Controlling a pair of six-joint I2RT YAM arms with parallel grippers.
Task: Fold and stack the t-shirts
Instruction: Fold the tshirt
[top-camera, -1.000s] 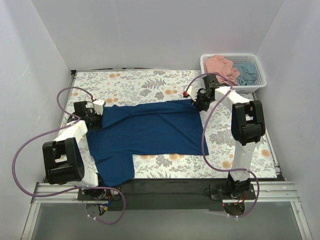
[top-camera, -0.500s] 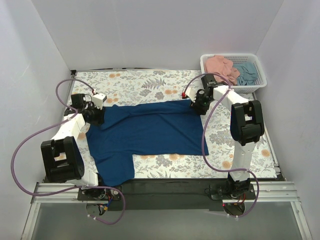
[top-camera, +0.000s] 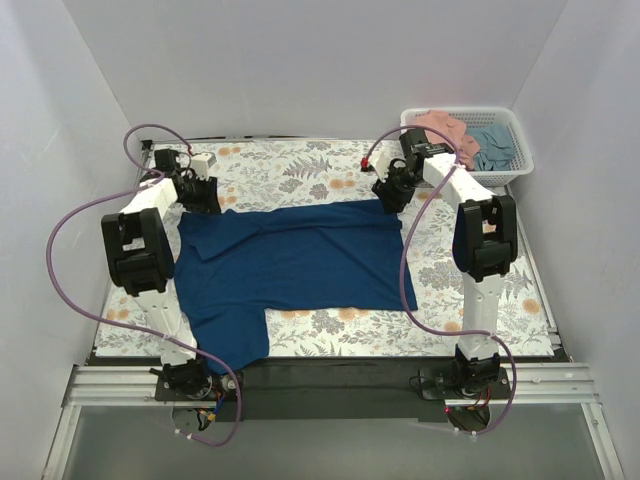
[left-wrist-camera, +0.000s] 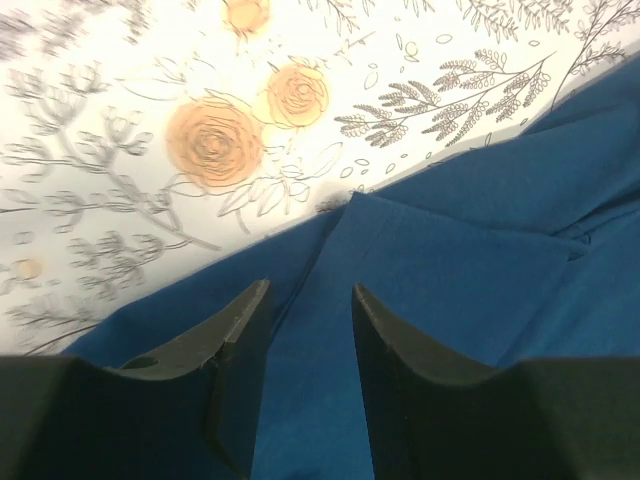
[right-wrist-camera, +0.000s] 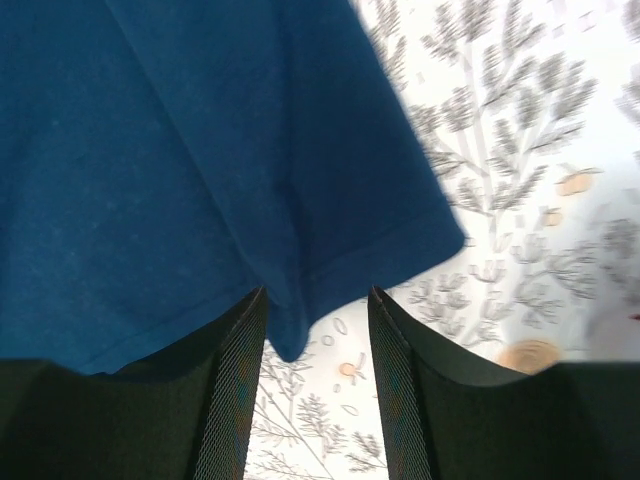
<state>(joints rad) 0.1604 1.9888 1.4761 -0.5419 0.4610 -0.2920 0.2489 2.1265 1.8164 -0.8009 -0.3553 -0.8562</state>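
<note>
The dark navy t-shirt (top-camera: 290, 265) lies spread flat on the floral table, one sleeve reaching toward the near left. My left gripper (top-camera: 203, 195) hovers at its far left corner, open; in the left wrist view its jaws (left-wrist-camera: 310, 292) stand apart over the flat navy cloth (left-wrist-camera: 450, 280), gripping nothing. At the far right corner my right gripper (top-camera: 390, 193) is open too. The right wrist view shows a loose corner of the navy shirt (right-wrist-camera: 180, 150) lying between those jaws (right-wrist-camera: 316, 293), untouched. The salmon pink t-shirt (top-camera: 445, 130) and the teal t-shirt (top-camera: 492, 147) sit crumpled in the basket.
A white lattice basket (top-camera: 518, 165) stands at the far right corner of the table. The floral tablecloth (top-camera: 290, 165) shows bare beyond the shirt's far edge. White walls close in on three sides. Purple cables loop from both arms.
Both grippers have opened and let go of the navy shirt's far corners. Both arms have moved toward the back of the table; the shirt lies flat where it was.
</note>
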